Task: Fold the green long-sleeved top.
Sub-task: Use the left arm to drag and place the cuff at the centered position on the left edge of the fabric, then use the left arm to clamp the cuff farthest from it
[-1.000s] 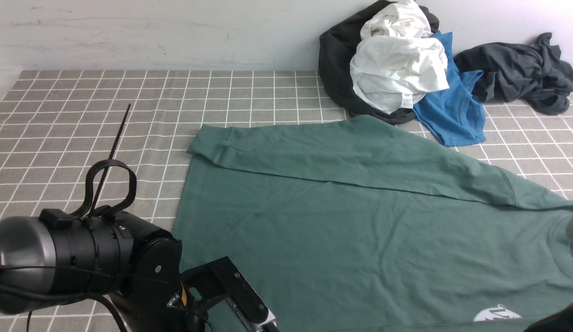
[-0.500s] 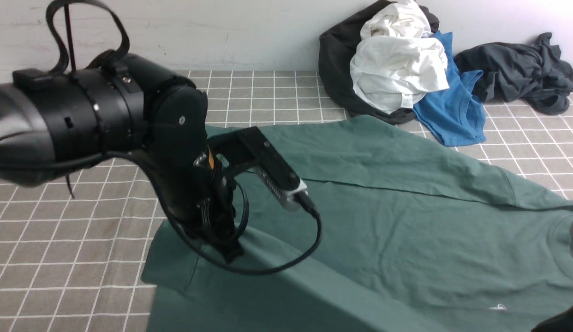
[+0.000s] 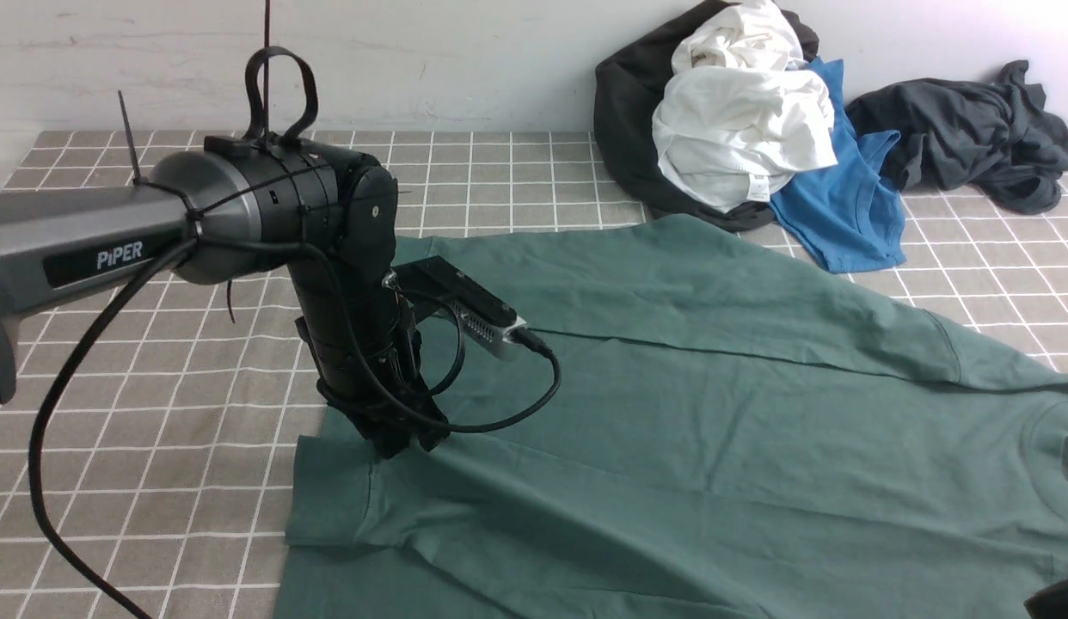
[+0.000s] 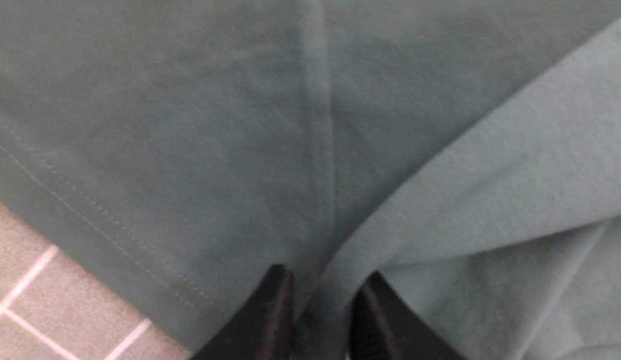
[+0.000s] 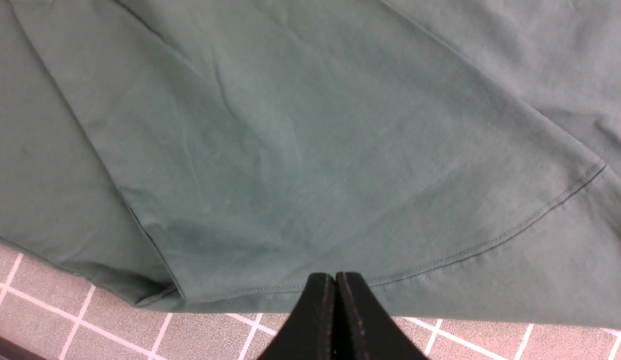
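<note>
- The left gripper (image 4: pixel 323 295) points straight down at the left end of the green long-sleeved top (image 3: pixel 715 413). Its jaws stand a little apart, with a ridge of cloth running up between the tips.
- The right gripper (image 5: pixel 335 287) is closed tight, finger against finger, well above a stitched hem. No cloth is pinched.
- The top is a dark, muted green jersey, spread wide over the grey checked tablecloth (image 3: pixel 113 413).
- One long sleeve lies folded across its far side, and the near edge is turned over onto the body in soft creases.
- The curve of the neckline shows at the right.
- Well behind it, against the wall, lie a white garment (image 3: pixel 740 129), a blue t-shirt (image 3: pixel 852 206) and a dark grey garment (image 3: pixel 964 129).
</note>
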